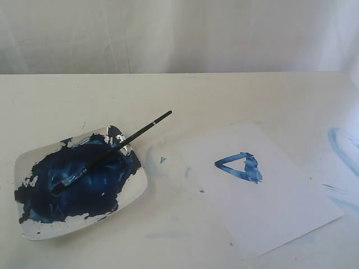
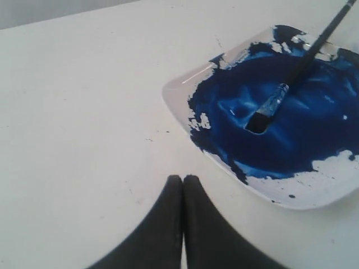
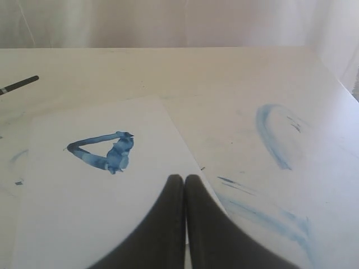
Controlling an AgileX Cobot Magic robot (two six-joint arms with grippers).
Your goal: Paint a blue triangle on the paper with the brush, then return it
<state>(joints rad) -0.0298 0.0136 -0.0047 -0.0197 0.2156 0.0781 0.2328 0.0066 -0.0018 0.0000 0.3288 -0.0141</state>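
The brush (image 1: 112, 150) is being left at rest across the white dish (image 1: 56, 228). Its bristles are lying in the dark blue paint (image 1: 84, 190) and its black handle is jutting out past the rim on the side toward the paper (image 1: 280, 218). Propped this way, the wet tip is being confined to the dish rather than to the tabletop (image 1: 224, 92). The blue triangle (image 1: 240, 167) is being displayed on the paper as a streaky outline, filled at one corner, and the sheet is lying flat beside the dish, apart from it. The left fingers (image 2: 162, 230) are being held pressed together, empty, above bare tabletop near the dish. The right fingers (image 3: 165, 224) are likewise being held together on nothing, over an edge of the paper. Pale blue smears (image 3: 272, 140) are lying on the tabletop beside the sheet. Judged from this layout, painting and return both appear done, so nothing is being gripped.
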